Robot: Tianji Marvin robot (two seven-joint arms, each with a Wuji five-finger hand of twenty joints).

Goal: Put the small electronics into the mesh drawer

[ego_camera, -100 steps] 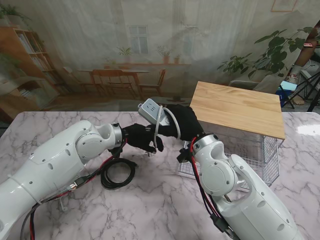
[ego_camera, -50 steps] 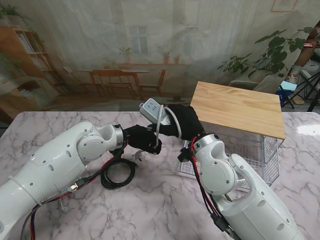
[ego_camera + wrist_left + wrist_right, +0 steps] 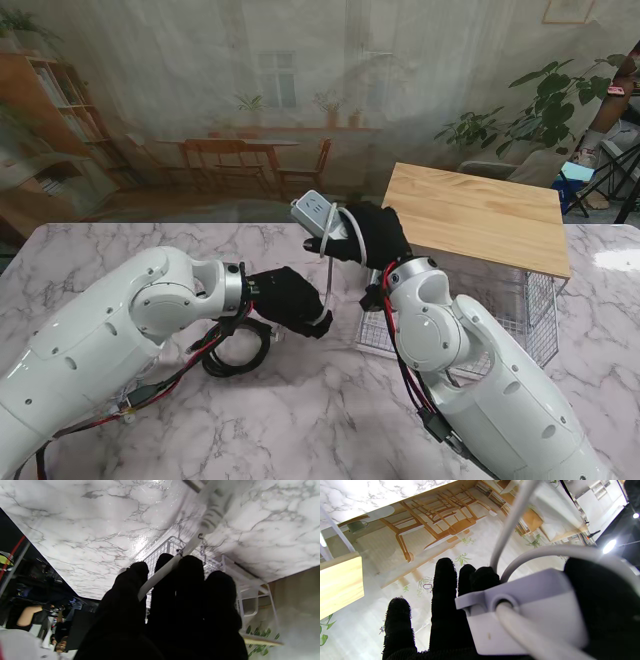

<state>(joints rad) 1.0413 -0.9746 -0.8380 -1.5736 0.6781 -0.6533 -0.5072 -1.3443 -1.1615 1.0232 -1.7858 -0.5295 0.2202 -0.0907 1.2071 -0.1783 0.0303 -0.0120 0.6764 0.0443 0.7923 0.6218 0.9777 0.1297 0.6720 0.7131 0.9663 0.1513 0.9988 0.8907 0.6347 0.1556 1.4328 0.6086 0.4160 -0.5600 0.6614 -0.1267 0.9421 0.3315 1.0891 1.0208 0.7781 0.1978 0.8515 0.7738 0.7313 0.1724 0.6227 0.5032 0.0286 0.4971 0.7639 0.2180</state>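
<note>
While my right hand (image 3: 368, 238) is carrying the white power strip (image 3: 313, 213) it is clutching closer to the mesh drawer (image 3: 520, 305) | my left hand (image 3: 290, 302) is lifting away from the worktop (image 3: 300, 420), fingers closed on the white cord (image 3: 160, 576) | cord is being drawn taut, untangling for loading.

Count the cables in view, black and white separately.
2. One black cable lies coiled on the table by the left hand. One white cord runs from the power strip in the right hand down to the left hand. Others may be hidden.
</note>
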